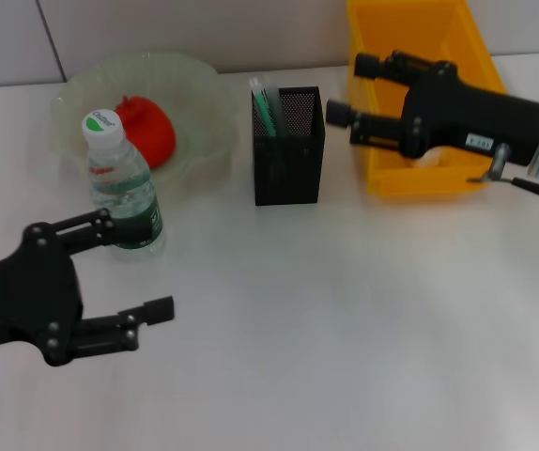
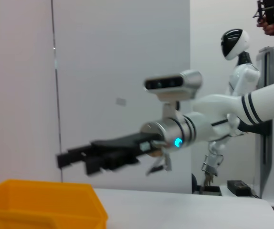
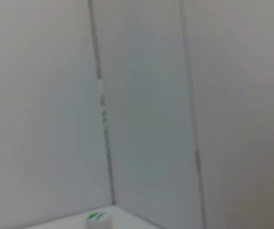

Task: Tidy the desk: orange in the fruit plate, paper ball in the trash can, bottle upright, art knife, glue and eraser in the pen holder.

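Observation:
The red-orange orange (image 1: 147, 132) lies in the pale-green fruit plate (image 1: 194, 85) at the back left. In front of the plate the bottle (image 1: 124, 193) stands upright, its white cap (image 3: 96, 219) also showing in the right wrist view. My left gripper (image 1: 138, 268) hangs open just beside the bottle on its near side, holding nothing. The black mesh pen holder (image 1: 288, 146) has green and white items (image 1: 265, 108) sticking out; I cannot tell the art knife and glue apart, and the eraser is hidden. My right gripper (image 1: 352, 89) (image 2: 75, 162) is open and empty over the yellow trash can (image 1: 382, 178) (image 2: 41, 205). The paper ball is hidden.
A pale patch (image 1: 427, 158) shows inside the trash can under the right gripper. A white wall runs behind the desk. Another white robot (image 2: 237, 57) stands far off in the left wrist view.

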`<state>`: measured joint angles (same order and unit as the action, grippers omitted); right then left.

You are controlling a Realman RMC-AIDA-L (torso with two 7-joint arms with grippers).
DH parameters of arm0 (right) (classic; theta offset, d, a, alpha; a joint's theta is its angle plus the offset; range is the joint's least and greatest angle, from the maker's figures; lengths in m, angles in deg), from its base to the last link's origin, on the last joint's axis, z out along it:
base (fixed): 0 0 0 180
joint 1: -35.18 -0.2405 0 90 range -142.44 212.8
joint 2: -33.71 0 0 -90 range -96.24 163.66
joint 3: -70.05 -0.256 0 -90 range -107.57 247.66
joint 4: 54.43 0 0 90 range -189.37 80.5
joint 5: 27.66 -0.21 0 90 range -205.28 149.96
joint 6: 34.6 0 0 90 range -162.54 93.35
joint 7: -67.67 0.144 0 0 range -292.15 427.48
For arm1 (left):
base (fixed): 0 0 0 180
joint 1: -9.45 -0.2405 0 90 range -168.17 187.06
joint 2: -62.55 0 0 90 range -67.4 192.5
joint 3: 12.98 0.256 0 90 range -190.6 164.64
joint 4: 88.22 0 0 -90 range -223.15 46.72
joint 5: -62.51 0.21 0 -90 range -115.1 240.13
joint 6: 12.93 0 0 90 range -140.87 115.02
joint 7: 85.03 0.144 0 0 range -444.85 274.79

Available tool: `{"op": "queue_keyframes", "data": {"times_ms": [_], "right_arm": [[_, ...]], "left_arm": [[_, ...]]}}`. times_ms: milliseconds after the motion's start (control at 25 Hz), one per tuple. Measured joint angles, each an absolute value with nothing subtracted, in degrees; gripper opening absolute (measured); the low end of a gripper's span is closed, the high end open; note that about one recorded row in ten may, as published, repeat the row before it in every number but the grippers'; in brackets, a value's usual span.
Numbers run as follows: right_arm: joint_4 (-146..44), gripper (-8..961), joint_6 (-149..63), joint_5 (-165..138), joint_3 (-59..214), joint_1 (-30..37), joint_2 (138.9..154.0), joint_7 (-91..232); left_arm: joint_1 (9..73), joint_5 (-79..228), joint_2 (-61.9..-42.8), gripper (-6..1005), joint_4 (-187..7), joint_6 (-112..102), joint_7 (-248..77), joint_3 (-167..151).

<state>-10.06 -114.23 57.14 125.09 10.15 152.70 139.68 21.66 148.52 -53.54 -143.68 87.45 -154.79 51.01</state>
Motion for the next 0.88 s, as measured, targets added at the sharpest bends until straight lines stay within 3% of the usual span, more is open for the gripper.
{"op": "queue_keyframes", "data": {"times_ms": [880], "right_arm": [[-1.45, 779, -119.44, 71.87, 137.28, 9.43, 152.89, 147.10]], "left_arm": [[21.97, 151.58, -52.42, 784, -141.43, 87.85, -154.28, 45.55]]}}
